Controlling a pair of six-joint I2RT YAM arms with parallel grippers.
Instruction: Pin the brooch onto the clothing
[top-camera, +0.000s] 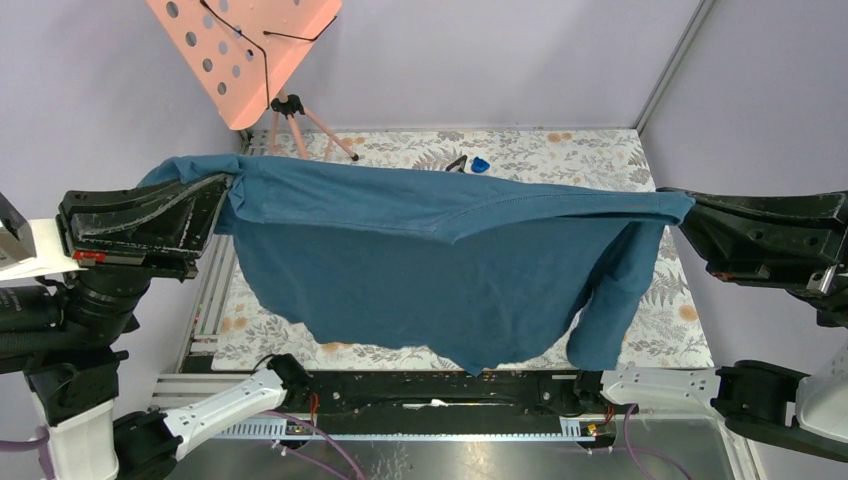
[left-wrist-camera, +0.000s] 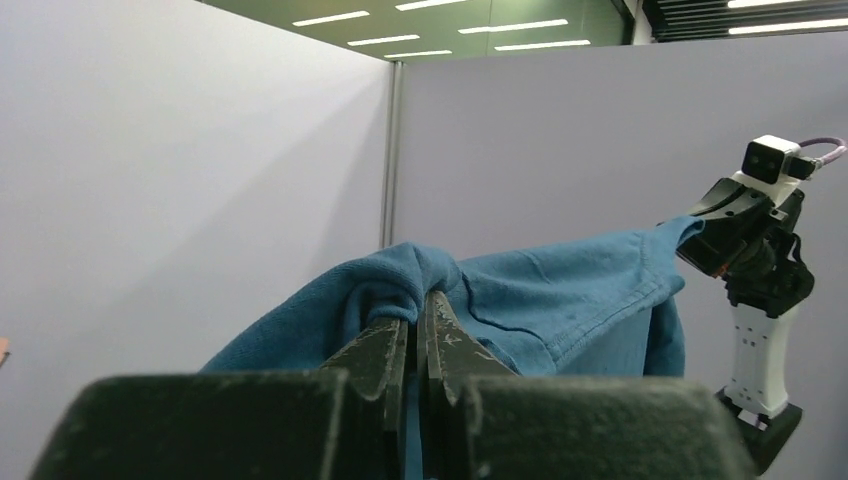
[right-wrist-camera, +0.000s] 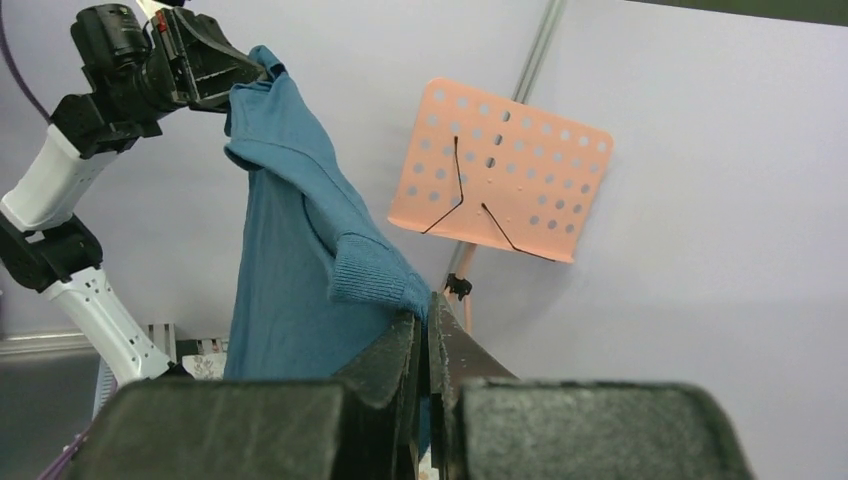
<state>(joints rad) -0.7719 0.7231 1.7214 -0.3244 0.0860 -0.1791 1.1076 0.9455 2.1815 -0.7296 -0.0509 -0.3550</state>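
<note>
The clothing (top-camera: 420, 250) hangs stretched crosswise between the left hand (top-camera: 222, 190) and right hand (top-camera: 688, 212), both clamped on it, brooch on the table

Right pincer (right-wrist-camera: 428, 316) clamps the hanging clothing (right-wrist-camera: 290, 270)

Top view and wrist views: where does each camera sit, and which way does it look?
Top external: above and behind both arms, looking down at the dark teal-blue soft fabric T-shirt stretched between them.
Left wrist: on the left arm, looking along its left fingers, shut on the shirt, towards the right arm.
Right wrist: on the right arm, along its right fingers, shut on the shirt, towards the left arm.
Shared: all show the shirt; each wrist view shows the other arm.
</note>
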